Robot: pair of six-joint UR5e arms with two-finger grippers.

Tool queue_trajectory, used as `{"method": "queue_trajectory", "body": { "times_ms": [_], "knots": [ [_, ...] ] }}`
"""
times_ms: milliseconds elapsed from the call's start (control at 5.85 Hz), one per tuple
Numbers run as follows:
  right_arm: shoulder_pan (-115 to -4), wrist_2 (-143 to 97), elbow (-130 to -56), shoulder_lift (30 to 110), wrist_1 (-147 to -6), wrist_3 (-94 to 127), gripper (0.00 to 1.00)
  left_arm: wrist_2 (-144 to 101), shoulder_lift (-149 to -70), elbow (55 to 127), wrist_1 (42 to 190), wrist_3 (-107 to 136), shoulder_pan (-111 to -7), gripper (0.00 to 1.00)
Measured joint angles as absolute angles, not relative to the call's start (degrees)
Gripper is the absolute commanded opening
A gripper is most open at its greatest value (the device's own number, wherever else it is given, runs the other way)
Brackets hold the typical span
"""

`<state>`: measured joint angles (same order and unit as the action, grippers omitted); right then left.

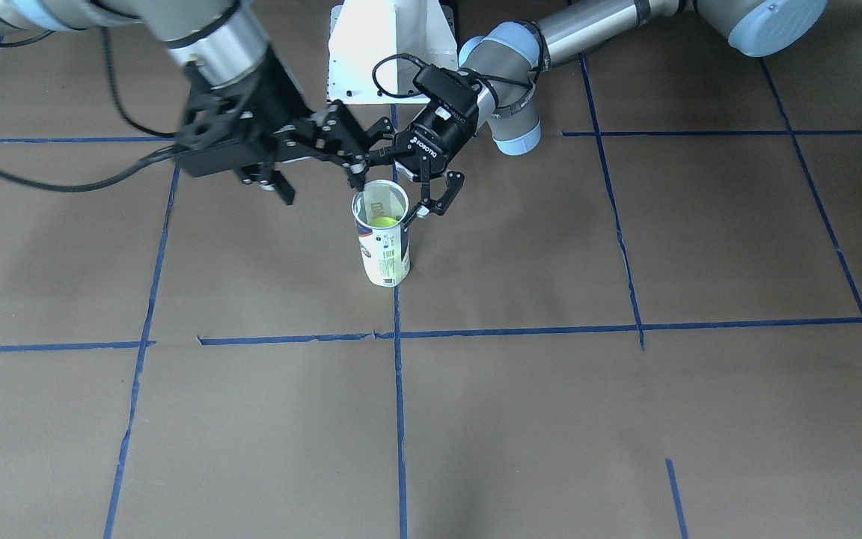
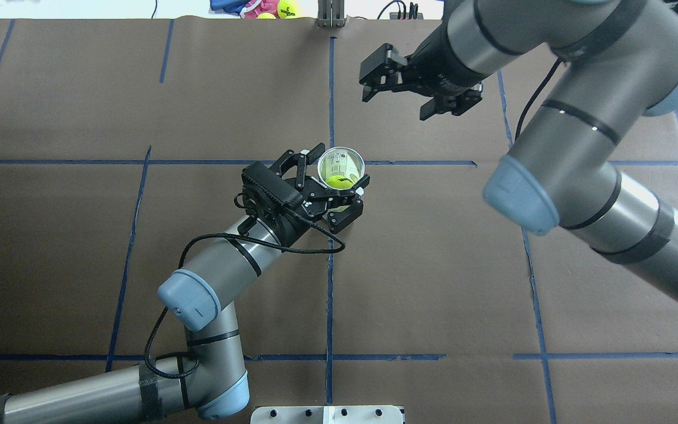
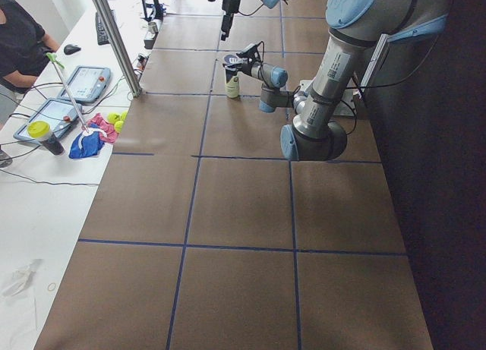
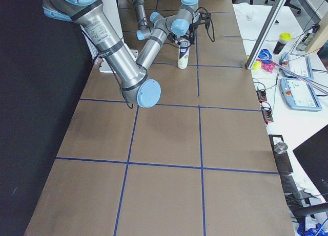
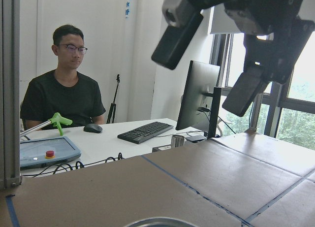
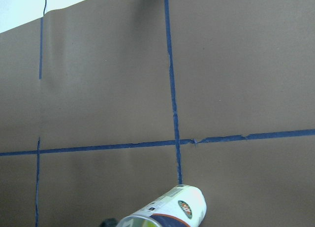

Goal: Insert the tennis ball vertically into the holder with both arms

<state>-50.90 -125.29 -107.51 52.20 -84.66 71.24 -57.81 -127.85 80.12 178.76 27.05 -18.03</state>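
The holder (image 1: 384, 251) stands upright at the table's middle, on a blue tape line. It also shows in the overhead view (image 2: 345, 162) and the right wrist view (image 6: 172, 210). The tennis ball (image 1: 380, 221) lies inside it, below the rim, and is seen through the open top in the overhead view (image 2: 337, 181). My left gripper (image 2: 340, 172) reaches in level and is open around the holder's upper part, one finger on each side. My right gripper (image 2: 405, 94) is open and empty, high above the table beyond the holder. It shows from below in the left wrist view (image 5: 216, 59).
The white pedestal (image 1: 393, 52) stands at the robot's side of the table. Spare tennis balls (image 2: 286, 9) and a metal post (image 2: 330, 15) are at the far edge. An operator (image 5: 64, 89) sits at a desk beyond the table. Blue tape lines cross the brown surface.
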Motion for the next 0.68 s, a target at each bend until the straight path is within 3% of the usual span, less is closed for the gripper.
{"method": "queue_trajectory", "body": {
  "times_ms": [683],
  "knots": [
    [-64.27,-134.71,-107.33,64.77,-84.85,49.14,1.0,-58.15,-123.91,88.81,176.85,28.81,-23.48,0.98]
  ]
}}
